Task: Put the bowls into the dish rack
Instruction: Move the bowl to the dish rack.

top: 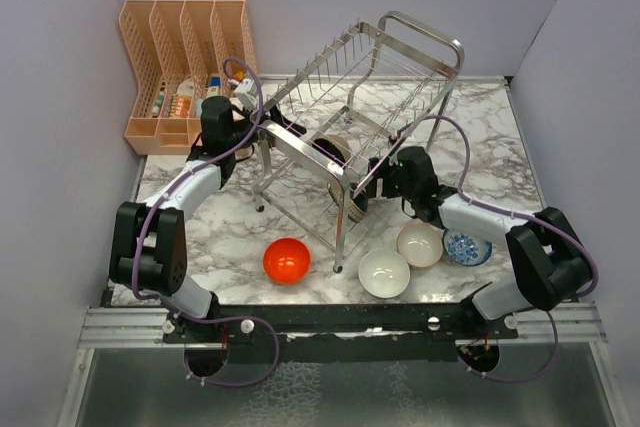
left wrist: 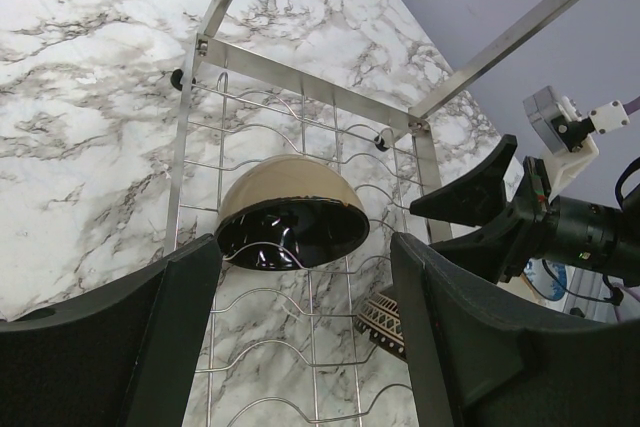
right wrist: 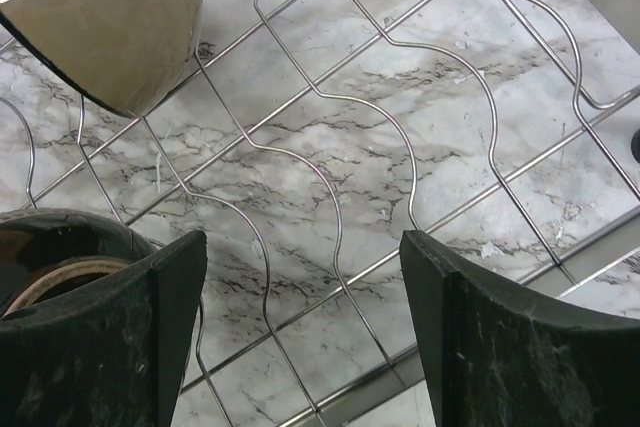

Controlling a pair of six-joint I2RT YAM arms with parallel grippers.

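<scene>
A brown bowl (left wrist: 290, 197) and a patterned one already sit in the dish rack (top: 400, 57); the others wait on the surface (top: 225, 247). The left pincer (left wrist: 300, 247) and right pincer (right wrist: 300, 247) hang apart and empty at the rack. Next, I'd judge, the right must keep working at the rack.

The two-tier wire dish rack (top: 385, 97) is shiny steel, with thin bright wire for its grids and tines and polished tube for its legs and handle. The white, grey-veined marble-look tabletop (top: 200, 247) is smooth with a soft sheen. The red-orange round bowl (top: 286, 260) is highly glossy. The plain white bowl (top: 384, 273), beige-pink bowl (top: 419, 243) and white bowl with blue pattern (top: 467, 247) look glazed and smooth. The tan bowl in the rack (left wrist: 292, 212) is glossy outside and glossy near-black inside. The peach slotted organiser (top: 185, 57) is matt plastic. The left gripper (left wrist: 302, 247) has matt black plastic fingers (left wrist: 175, 337). The fingers (right wrist: 500, 337) of the right gripper (right wrist: 302, 247) are faintly mottled.
</scene>
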